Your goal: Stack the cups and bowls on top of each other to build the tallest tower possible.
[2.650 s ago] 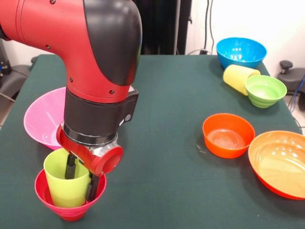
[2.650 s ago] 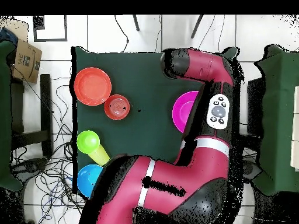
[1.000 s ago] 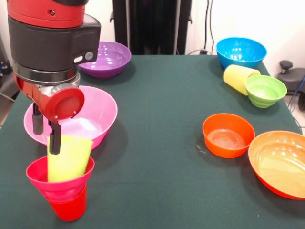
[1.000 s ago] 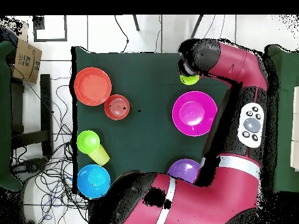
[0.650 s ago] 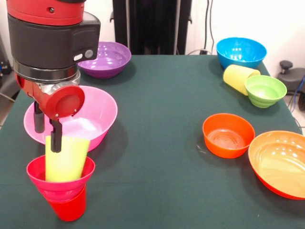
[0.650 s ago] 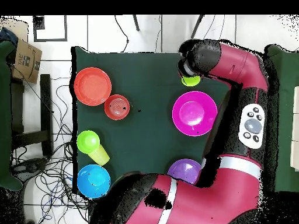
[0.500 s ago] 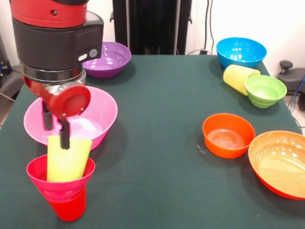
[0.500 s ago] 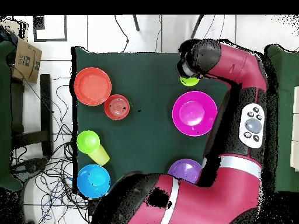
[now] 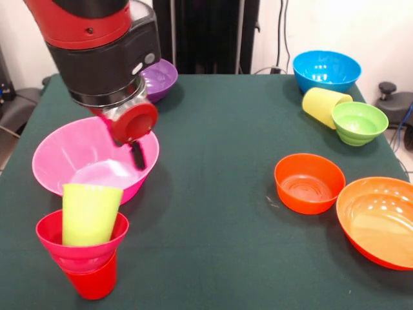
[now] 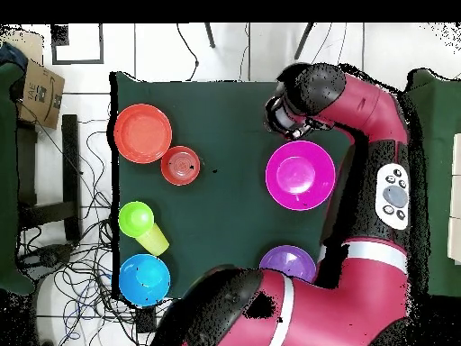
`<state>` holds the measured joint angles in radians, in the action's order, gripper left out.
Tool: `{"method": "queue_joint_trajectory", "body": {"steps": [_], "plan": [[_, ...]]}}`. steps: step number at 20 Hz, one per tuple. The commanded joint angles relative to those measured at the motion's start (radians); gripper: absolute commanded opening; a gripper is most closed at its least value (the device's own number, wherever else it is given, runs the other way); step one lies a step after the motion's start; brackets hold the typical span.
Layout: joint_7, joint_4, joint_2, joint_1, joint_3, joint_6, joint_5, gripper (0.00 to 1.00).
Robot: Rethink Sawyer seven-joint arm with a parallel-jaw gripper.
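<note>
The tower stands at the table's front left in the front view: a red cup at the bottom, the small magenta bowl on it, and the lime green cup upright in the bowl. My gripper is open and empty. It hangs over the right rim of the large pink bowl, up and to the right of the tower and clear of it. In the overhead view the arm's wrist hides the tower and the gripper.
The purple bowl sits behind the arm. At the right are the blue bowl, the pale yellow cup on its side against the ribbed green bowl, the small orange bowl and the large orange bowl.
My gripper has let go of the lime green cup, risen and moved right over the pink bowl. The cup stays seated in the magenta bowl on the red cup.
</note>
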<state>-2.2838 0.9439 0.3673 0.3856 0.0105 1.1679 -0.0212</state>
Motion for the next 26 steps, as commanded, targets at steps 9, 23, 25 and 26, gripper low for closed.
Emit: {"method": "queue_joint_trajectory", "body": {"steps": [9,23,25,26], "plan": [[0.255,0.304,0.148,0.056,0.175,0.135,0.003,1.00],[0.235,0.709,0.252,0.077,0.223,-0.216,0.091,1.00],[0.260,0.698,0.220,0.080,0.235,-0.235,0.123,1.00],[0.257,0.715,0.221,0.082,0.236,-0.263,0.133,1.00]]}}
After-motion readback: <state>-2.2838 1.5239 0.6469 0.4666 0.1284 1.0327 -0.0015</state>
